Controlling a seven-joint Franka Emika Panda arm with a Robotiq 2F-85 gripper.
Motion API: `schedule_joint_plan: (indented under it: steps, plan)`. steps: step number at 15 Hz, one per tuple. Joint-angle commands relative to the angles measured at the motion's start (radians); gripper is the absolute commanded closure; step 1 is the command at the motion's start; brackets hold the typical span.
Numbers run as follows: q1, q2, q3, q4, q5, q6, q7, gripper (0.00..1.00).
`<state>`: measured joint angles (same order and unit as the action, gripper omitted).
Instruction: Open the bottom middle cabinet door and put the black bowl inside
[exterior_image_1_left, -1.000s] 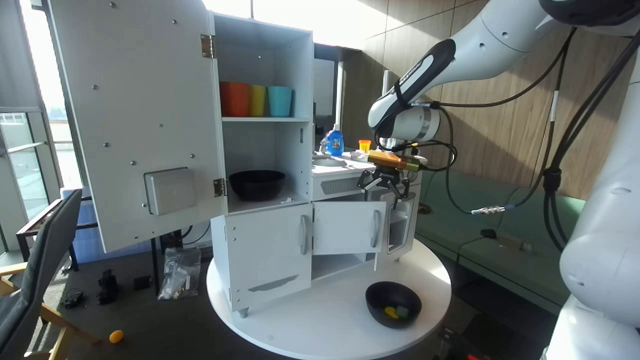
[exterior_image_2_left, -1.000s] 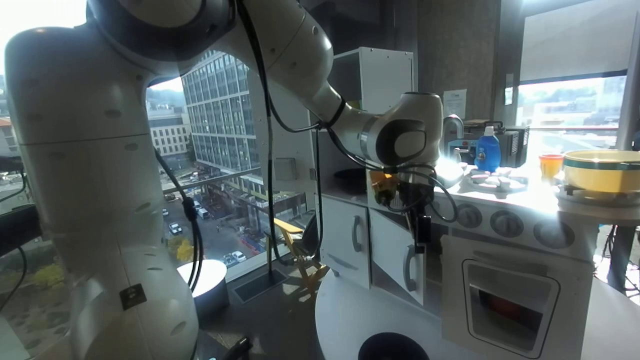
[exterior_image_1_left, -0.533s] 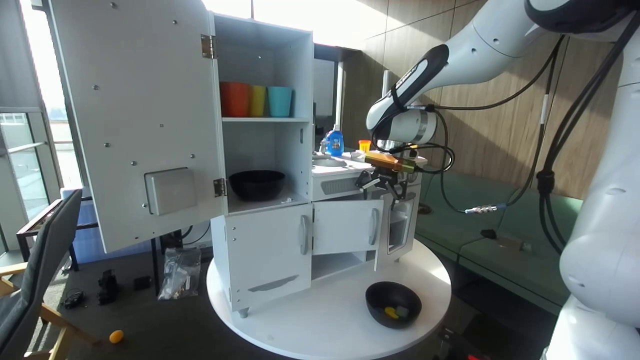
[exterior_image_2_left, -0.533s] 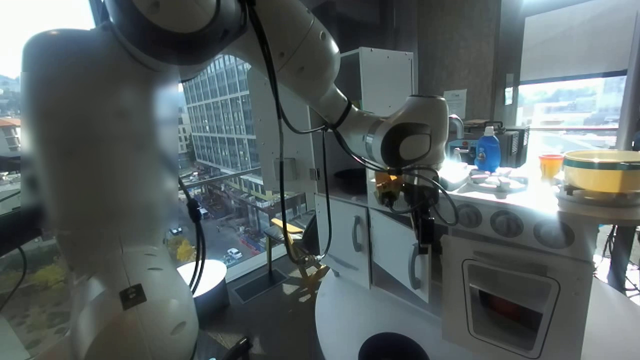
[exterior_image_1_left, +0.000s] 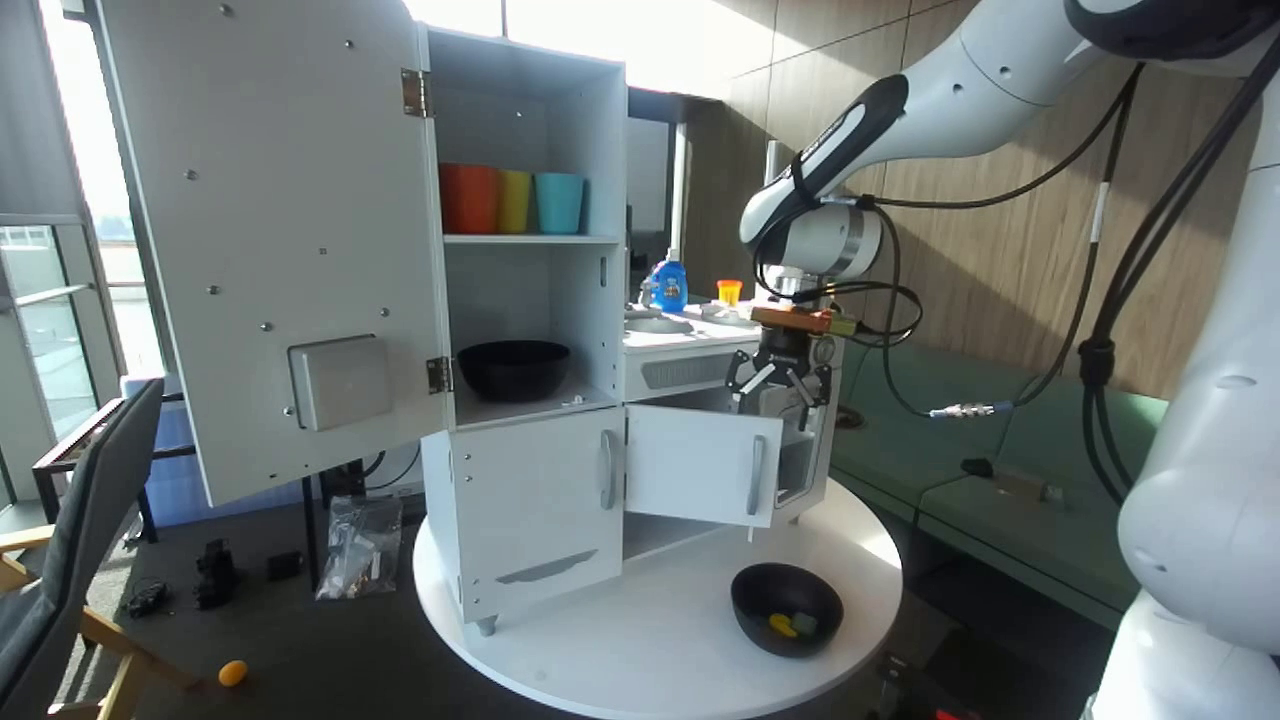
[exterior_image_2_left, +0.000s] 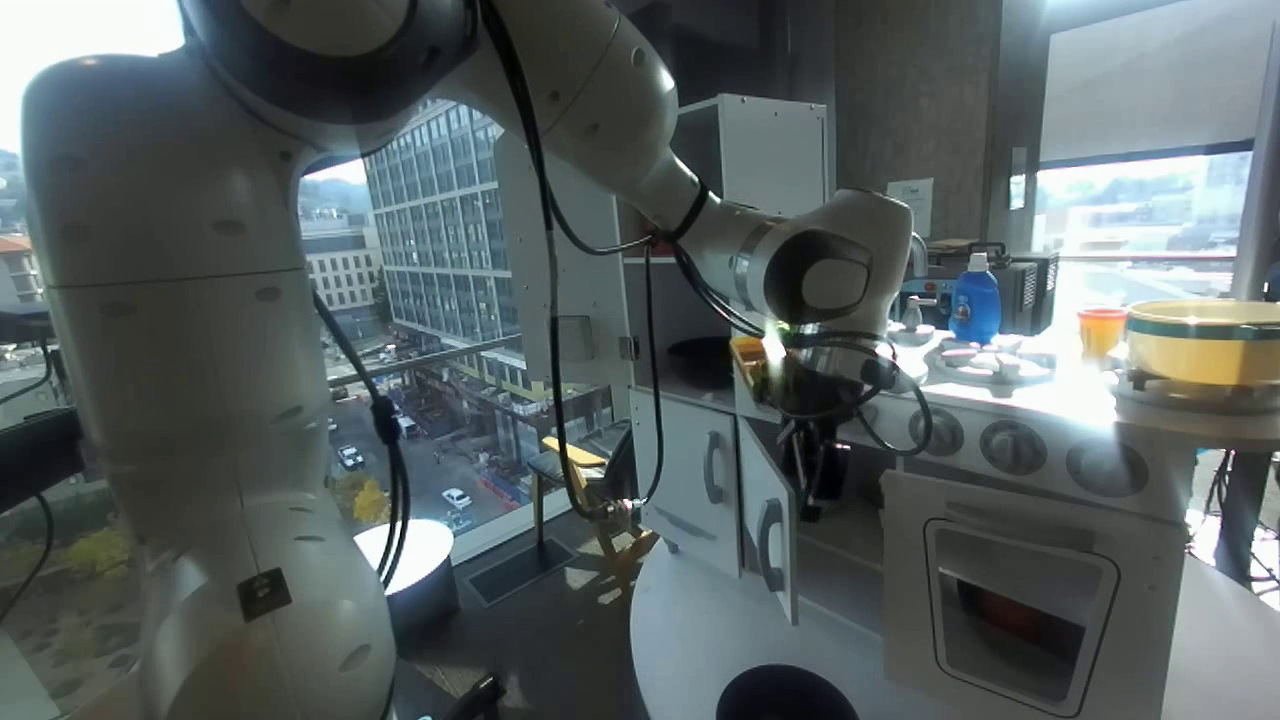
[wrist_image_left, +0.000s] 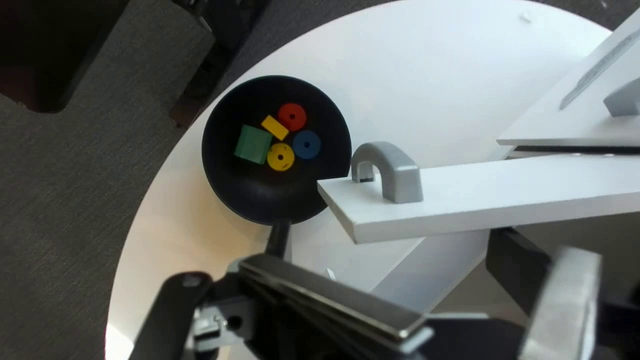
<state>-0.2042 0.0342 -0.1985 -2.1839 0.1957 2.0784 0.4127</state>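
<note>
The bottom middle cabinet door (exterior_image_1_left: 700, 465) is a small white panel with a grey handle. It stands partly open in both exterior views (exterior_image_2_left: 768, 530), and it shows from above in the wrist view (wrist_image_left: 490, 192). My gripper (exterior_image_1_left: 771, 408) is open and empty at the door's top free corner. In the wrist view the gripper (wrist_image_left: 400, 250) has a finger on the inner side of the door; whether it touches cannot be told. The black bowl (exterior_image_1_left: 790, 588) rests upright on the round white base in front of the cabinet. It holds small coloured pieces in the wrist view (wrist_image_left: 260, 190).
The wider lower door (exterior_image_1_left: 535, 500) is closed. The tall upper door (exterior_image_1_left: 250, 230) stands wide open. Another dark bowl (exterior_image_1_left: 515, 370) sits on the shelf. The oven front (exterior_image_2_left: 1030, 590) stands beside the cabinet opening. The round base (exterior_image_1_left: 610, 650) carries the unit.
The bottom middle door has swung further outward from the cabinet. My gripper has moved slightly towards the oven side and turned. The black bowl has not moved.
</note>
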Motion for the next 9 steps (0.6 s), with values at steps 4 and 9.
schedule_joint_plan:
  steps: [4, 9]
  plan:
    - [0.016, -0.146, 0.014, -0.1, -0.017, -0.193, -0.287, 0.0]
    - [0.083, -0.247, 0.084, -0.21, -0.042, -0.175, -0.386, 0.0]
